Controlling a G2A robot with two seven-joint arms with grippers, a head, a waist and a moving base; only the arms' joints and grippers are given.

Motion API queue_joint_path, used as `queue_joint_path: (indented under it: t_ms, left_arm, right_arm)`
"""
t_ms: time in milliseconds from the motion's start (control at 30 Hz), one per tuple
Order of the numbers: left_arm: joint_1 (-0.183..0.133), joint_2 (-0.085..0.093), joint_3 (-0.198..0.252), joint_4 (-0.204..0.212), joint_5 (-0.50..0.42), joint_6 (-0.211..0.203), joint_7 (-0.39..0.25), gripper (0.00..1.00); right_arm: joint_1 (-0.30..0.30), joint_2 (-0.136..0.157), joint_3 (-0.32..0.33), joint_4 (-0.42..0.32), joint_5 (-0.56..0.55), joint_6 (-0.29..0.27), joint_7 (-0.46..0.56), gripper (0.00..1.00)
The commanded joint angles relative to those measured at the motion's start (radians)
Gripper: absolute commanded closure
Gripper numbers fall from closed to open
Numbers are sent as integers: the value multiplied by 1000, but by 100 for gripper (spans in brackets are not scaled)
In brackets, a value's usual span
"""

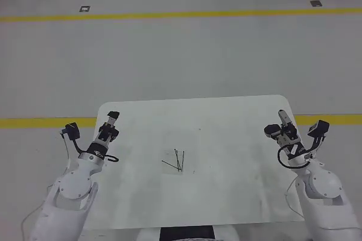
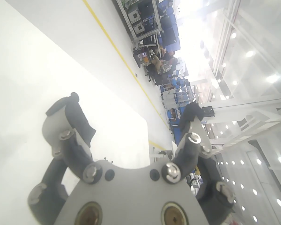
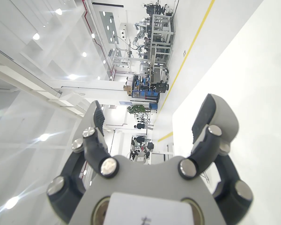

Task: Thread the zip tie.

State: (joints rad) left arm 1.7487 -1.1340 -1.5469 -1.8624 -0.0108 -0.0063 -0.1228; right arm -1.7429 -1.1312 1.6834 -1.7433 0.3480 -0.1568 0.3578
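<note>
Several thin black zip ties (image 1: 177, 161) lie loosely crossed near the middle of the white table (image 1: 229, 120). My left gripper (image 1: 111, 119) is held above the table's left side, well apart from the ties; in the left wrist view this left gripper (image 2: 133, 115) stands open with nothing between its fingers. My right gripper (image 1: 283, 118) is held near the table's right edge, also far from the ties. In the right wrist view the right gripper (image 3: 152, 115) is open and holds nothing.
The table's far edge and rounded corners (image 1: 102, 107) lie close to both grippers. Yellow floor lines (image 1: 24, 122) run behind and beside the table. Bare tabletop surrounds the ties on every side.
</note>
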Motion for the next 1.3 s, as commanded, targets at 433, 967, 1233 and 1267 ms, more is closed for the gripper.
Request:
queue_joint_path:
  t_ms: [433,967,1233,1267]
  left_arm:
    - [9,5,132,-68,259,10,-122,0]
    - [-47,2,326,-57,651,156,-192,0]
    - [-67,-3,400,-48,761,203,-200,0]
    - [-67,-3,400,-48,761,203,-200,0]
  right_arm:
    - [0,0,0,0,0,0,0,0]
    - [-16,1,17,53,44,-73,113,0]
    - [-24,1,18,81,86,-103,181,0]
    - [-24,1,18,81,86,-103,181,0]
